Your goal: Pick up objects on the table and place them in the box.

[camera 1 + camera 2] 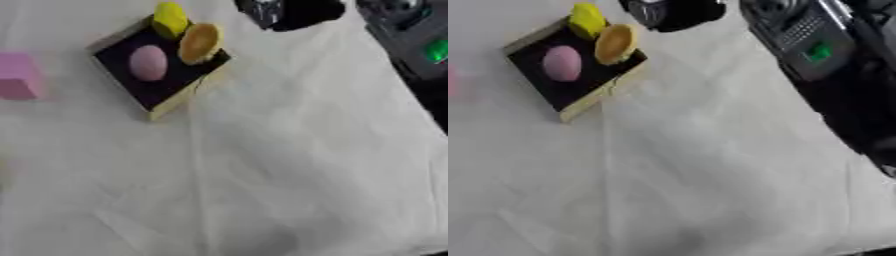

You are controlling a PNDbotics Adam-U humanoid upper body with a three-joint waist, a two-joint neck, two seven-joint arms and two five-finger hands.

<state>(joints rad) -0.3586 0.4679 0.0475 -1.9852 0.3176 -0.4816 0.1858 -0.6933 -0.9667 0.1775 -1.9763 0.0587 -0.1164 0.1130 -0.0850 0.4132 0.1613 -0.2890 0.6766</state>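
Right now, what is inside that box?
The box holds a pink oval thing, a yellow thing at its far corner and an orange thing leaning on its rim. Whatever lies beneath them is covered.

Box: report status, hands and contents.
Right hand to right of box, fingers unclear; left hand unseen. Pink, yellow, orange pieces inside. Pink block still out.

Creased white cloth on table (289, 165), matt black-lined box (166, 87) with pale rim

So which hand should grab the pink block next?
Probably left. The pink block lies far on the robot's left, and the right hand at the top would have to reach across the box. The left hand is out of view, though.
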